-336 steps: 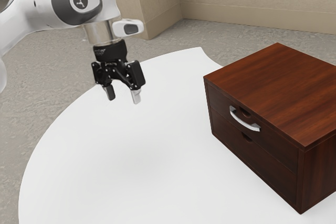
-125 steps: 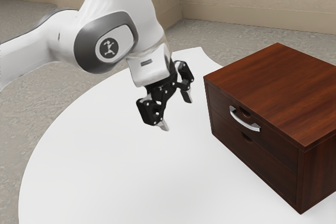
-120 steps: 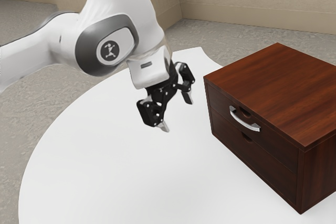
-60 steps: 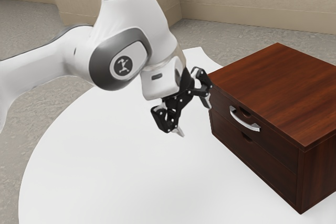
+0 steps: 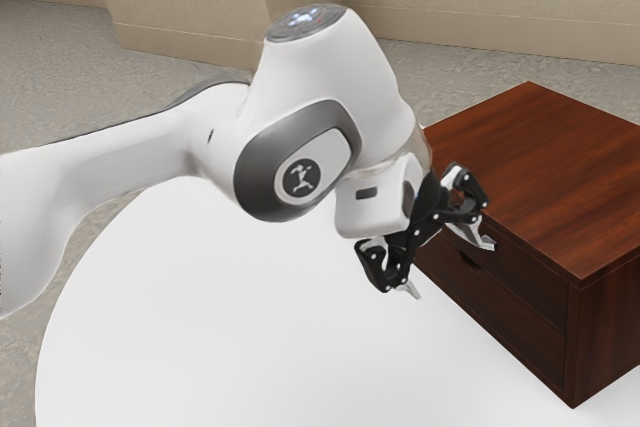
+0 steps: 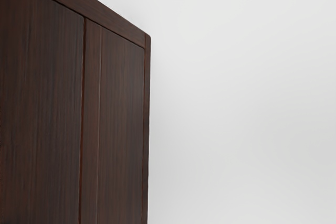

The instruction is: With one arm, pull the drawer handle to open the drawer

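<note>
A dark wooden cabinet [image 5: 545, 162] with two drawers stands on the white round table [image 5: 200, 347] at the exterior view's right. The top drawer front [image 5: 525, 267] sits flush with the cabinet, and one end of its silver handle [image 5: 485, 240] shows. My black gripper [image 5: 443, 242] is open right in front of that drawer, turned sideways, its fingers spread either side of the handle's level. One fingertip [image 5: 410, 290] hangs low above the table. The arm hides most of the handle. The wrist view looks at the cabinet front [image 6: 52, 119] with a drawer seam, close up.
The lower drawer front [image 5: 500, 312] lies below the gripper's level. White tabletop [image 6: 247, 103] spreads beside the cabinet in the wrist view. Grey carpet [image 5: 100, 67] and beige walls surround the table.
My arm has swung toward the exterior view's right, from mid-table to the cabinet front. The gripper has turned sideways, stayed open and now covers most of the handle. The drawer has not moved.
</note>
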Robot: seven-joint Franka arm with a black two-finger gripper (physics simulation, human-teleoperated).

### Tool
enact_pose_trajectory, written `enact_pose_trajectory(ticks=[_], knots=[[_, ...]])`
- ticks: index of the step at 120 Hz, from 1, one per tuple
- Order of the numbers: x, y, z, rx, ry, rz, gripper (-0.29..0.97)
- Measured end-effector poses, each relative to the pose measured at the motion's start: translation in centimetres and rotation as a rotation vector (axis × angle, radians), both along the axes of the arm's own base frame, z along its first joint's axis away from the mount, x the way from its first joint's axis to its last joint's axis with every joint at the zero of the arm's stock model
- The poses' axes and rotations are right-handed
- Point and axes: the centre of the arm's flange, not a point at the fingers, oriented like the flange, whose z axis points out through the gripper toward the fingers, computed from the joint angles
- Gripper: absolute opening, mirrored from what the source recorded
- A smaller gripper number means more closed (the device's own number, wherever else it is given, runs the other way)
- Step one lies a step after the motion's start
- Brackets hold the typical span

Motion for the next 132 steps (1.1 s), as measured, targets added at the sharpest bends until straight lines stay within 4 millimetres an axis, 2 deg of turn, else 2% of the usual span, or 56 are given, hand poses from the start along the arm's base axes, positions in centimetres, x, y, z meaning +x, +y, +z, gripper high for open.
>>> enact_pose_trajectory(ticks=[8,16,41,52,96,132], knots=[[-0.2,-1.0,0.0,-0.002,-0.010,-0.020,0.68],[-0.2,-1.1,0.1,-0.004,-0.018,-0.025,0.68],[0.9,1.6,0.2,-0.004,-0.032,0.014,0.68],[1.0,2.2,0.0,-0.003,-0.033,0.021,0.68],[1.4,1.1,-0.9,-0.015,-0.050,0.003,0.68],[2.0,1.6,-1.6,-0.023,-0.061,0.014,0.55]])
